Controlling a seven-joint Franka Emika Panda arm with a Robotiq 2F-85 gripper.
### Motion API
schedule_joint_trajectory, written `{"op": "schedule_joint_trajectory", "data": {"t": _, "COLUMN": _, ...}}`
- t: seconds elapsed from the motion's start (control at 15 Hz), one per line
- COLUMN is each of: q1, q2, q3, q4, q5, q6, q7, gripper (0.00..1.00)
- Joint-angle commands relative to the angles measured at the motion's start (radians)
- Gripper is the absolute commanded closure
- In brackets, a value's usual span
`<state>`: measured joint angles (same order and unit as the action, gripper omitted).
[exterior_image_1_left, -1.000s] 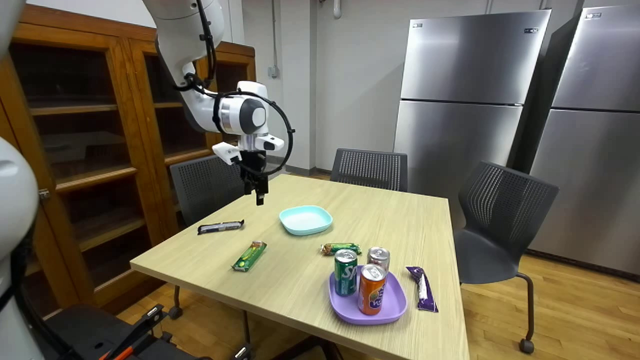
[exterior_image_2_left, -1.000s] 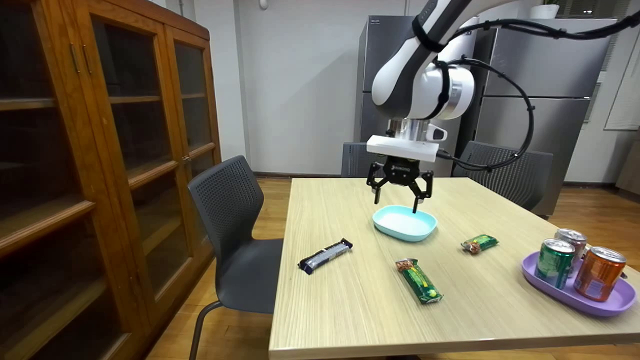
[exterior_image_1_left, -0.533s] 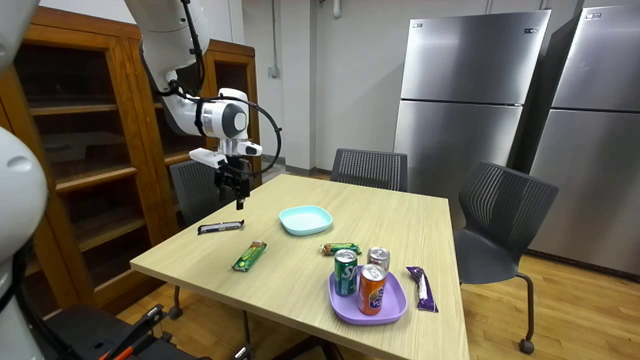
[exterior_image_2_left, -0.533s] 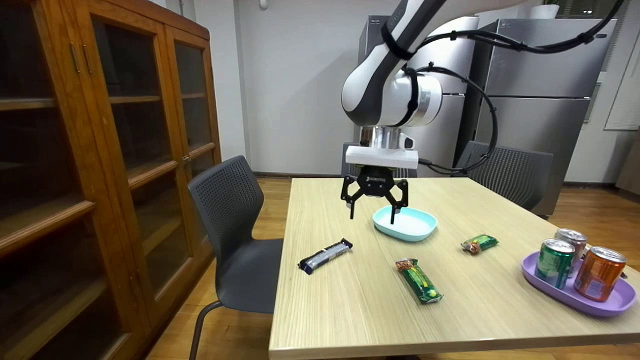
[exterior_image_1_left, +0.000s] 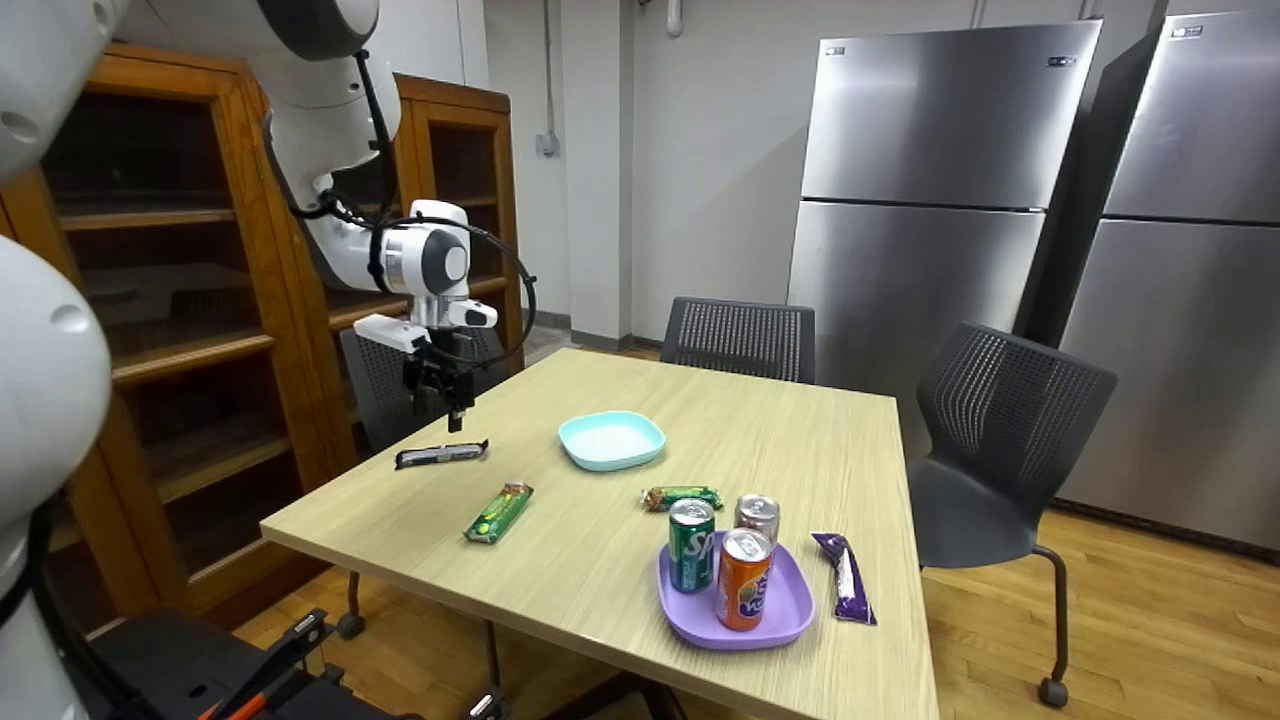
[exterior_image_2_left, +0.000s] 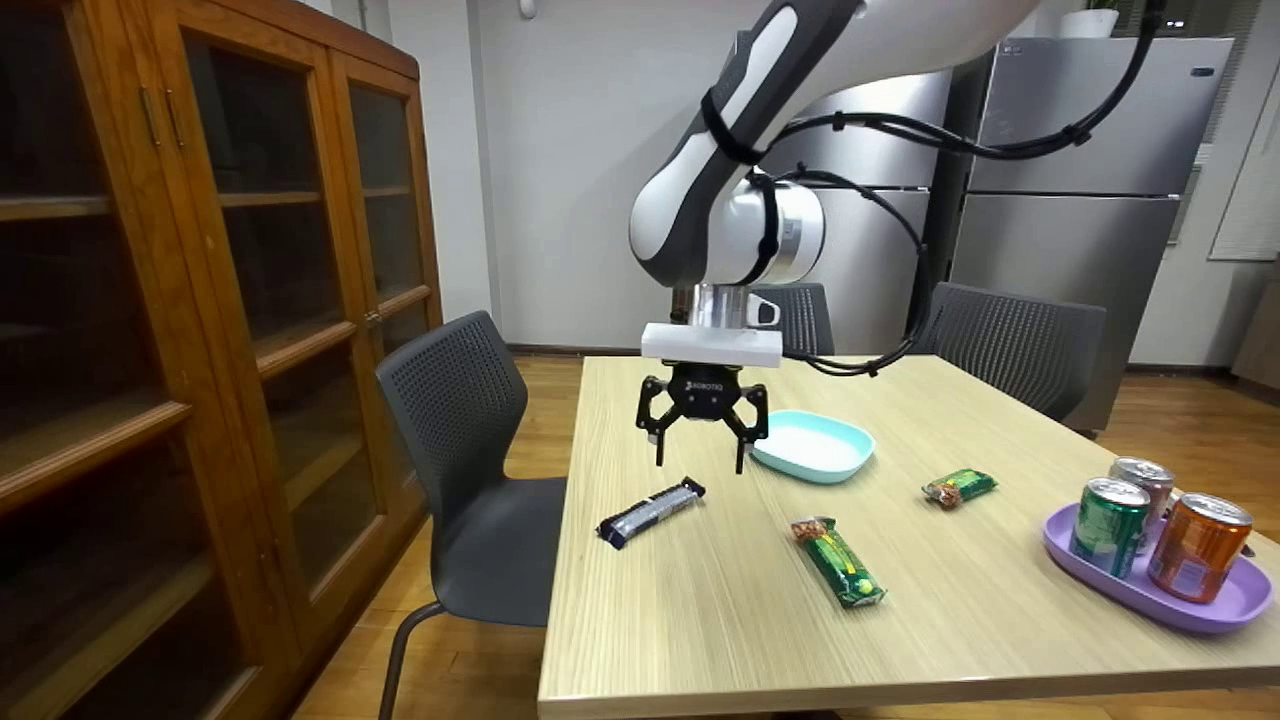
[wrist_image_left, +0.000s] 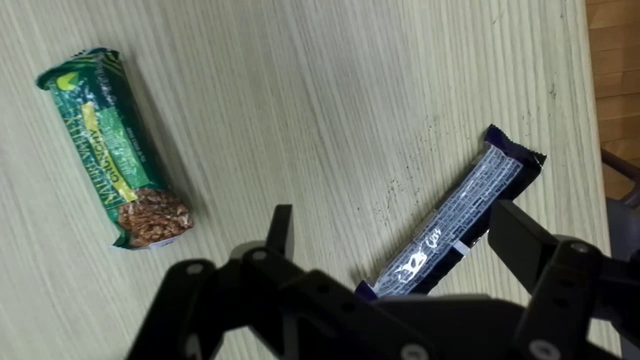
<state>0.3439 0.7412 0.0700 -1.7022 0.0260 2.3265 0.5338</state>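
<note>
In an exterior view, poised with gripper (exterior_image_2_left: 700, 466) spread wide, empty — just above a dark candy bar (exterior_image_2_left: 650, 513) at left on the table (exterior_image_2_left: 700, 640). In an exterior view, hanging left of a blue plate (exterior_image_1_left: 612, 441). In the wrist view, looking past fingers (wrist_image_left: 282, 229) — onto the candy bar.

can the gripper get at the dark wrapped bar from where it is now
Probably yes: the gripper hangs open near the dark-wrapped bar, with nothing seen resting on it. The green-wrapped bar lies apart. The dark-wrapped bar slants in the wrist view, so a small turn may help.
</note>
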Motion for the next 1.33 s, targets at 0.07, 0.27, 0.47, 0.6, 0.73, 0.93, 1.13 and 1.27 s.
{"op": "schedule_joint_trajectory", "data": {"t": 0.07, "q1": 0.056, "q2": 0.108, "q3": -0.021, "q4": 0.135, "q5": 0.016, "q6": -0.028, "q7": 0.095, "gripper": 0.00}}
{"op": "schedule_joint_trajectory", "data": {"t": 0.27, "q1": 0.080, "q2": 0.170, "q3": -0.033, "q4": 0.197, "q5": 0.025, "q6": -0.018, "q7": 0.188, "gripper": 0.00}}
{"op": "schedule_joint_trajectory", "data": {"t": 0.47, "q1": 0.094, "q2": 0.227, "q3": -0.043, "q4": 0.258, "q5": 0.027, "q6": -0.016, "q7": 0.273, "gripper": 0.00}}
{"op": "schedule_joint_trajectory", "data": {"t": 0.6, "q1": 0.097, "q2": 0.268, "q3": -0.046, "q4": 0.305, "q5": 0.032, "q6": -0.016, "q7": 0.324, "gripper": 0.00}}
{"op": "schedule_joint_trajectory", "data": {"t": 0.73, "q1": 0.097, "q2": 0.303, "q3": -0.048, "q4": 0.348, "q5": 0.031, "q6": -0.018, "q7": 0.364, "gripper": 0.00}}
{"op": "schedule_joint_trajectory", "data": {"t": 0.93, "q1": 0.092, "q2": 0.350, "q3": -0.047, "q4": 0.411, "q5": 0.029, "q6": -0.016, "q7": 0.400, "gripper": 0.00}}
{"op": "schedule_joint_trajectory", "data": {"t": 1.13, "q1": 0.090, "q2": 0.390, "q3": -0.048, "q4": 0.468, "q5": 0.027, "q6": -0.021, "q7": 0.423, "gripper": 0.00}}
{"op": "schedule_joint_trajectory", "data": {"t": 1.27, "q1": 0.089, "q2": 0.409, "q3": -0.047, "q4": 0.498, "q5": 0.026, "q6": -0.023, "q7": 0.433, "gripper": 0.00}}
